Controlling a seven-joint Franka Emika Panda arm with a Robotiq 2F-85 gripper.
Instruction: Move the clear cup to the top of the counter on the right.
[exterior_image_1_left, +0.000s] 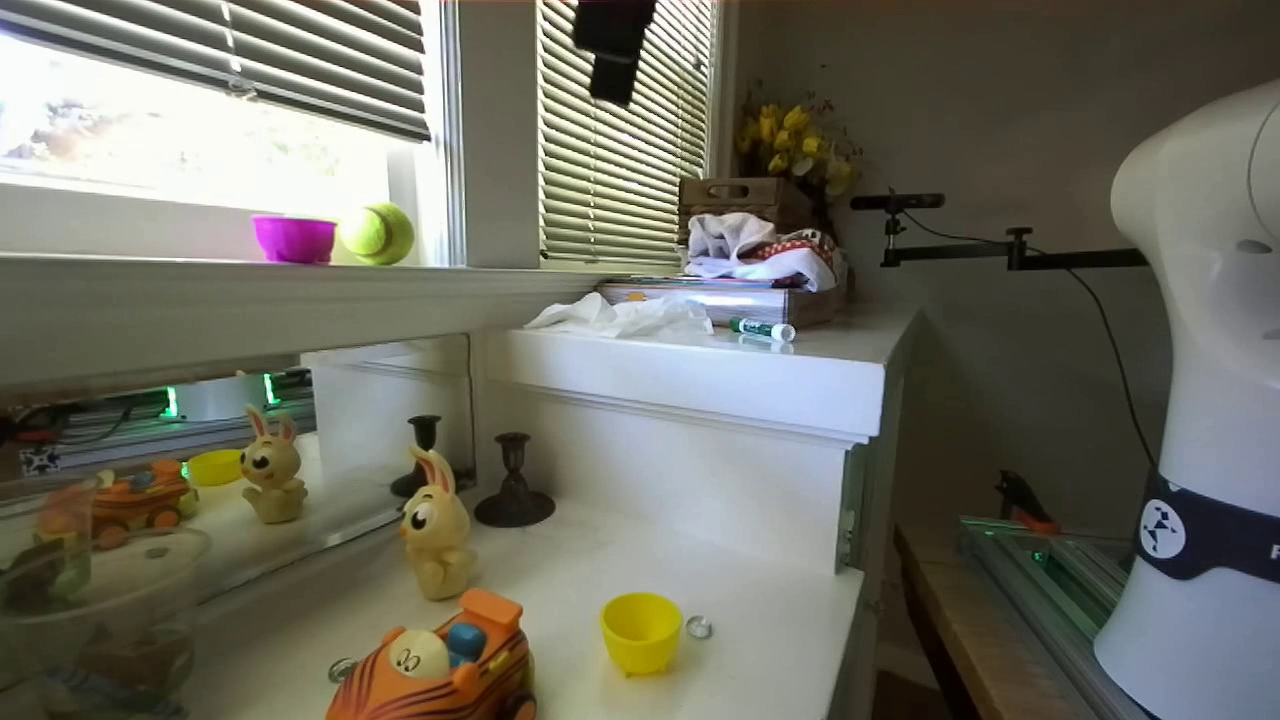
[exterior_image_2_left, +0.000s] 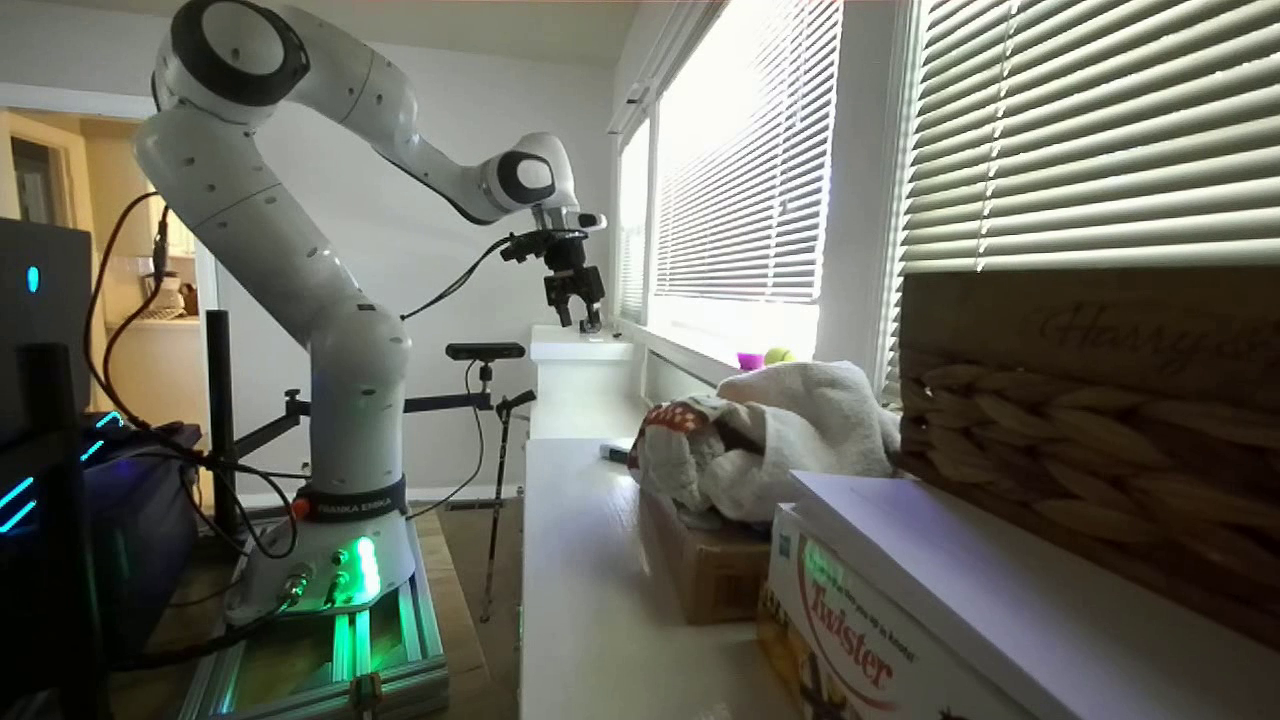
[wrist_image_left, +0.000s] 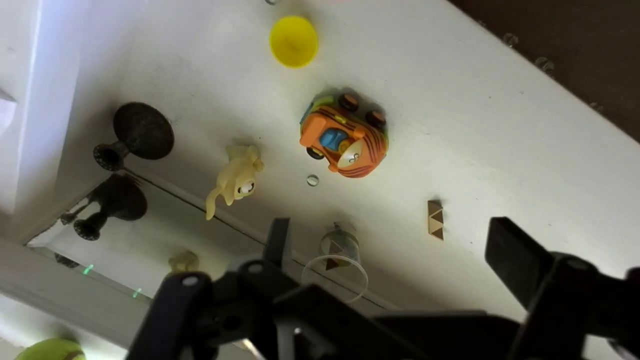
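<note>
The clear cup (wrist_image_left: 351, 246) stands on the white worktop beside the mirrored back wall, with dark triangle shapes showing through it. In an exterior view the clear cup (exterior_image_1_left: 140, 635) is at the lower left, partly cut off. My gripper (wrist_image_left: 390, 220) is open and empty, high above the worktop; the cup shows between its fingers, nearer the left one, well below. The gripper also shows in an exterior view (exterior_image_2_left: 579, 322), pointing down, and one finger hangs at the top of an exterior view (exterior_image_1_left: 612, 60). The tall white counter (exterior_image_1_left: 680, 375) stands right of the worktop; its top shows too (exterior_image_2_left: 580, 580).
The worktop holds an orange toy car (wrist_image_left: 345, 142), yellow cup (wrist_image_left: 294, 41), rabbit (wrist_image_left: 237, 175), dark candle holder (wrist_image_left: 142, 131) and triangle-patterned block (wrist_image_left: 435, 220). The counter top holds crumpled plastic (exterior_image_1_left: 630, 318), a green marker (exterior_image_1_left: 763, 329) and a towel (exterior_image_1_left: 765, 250) on boxes.
</note>
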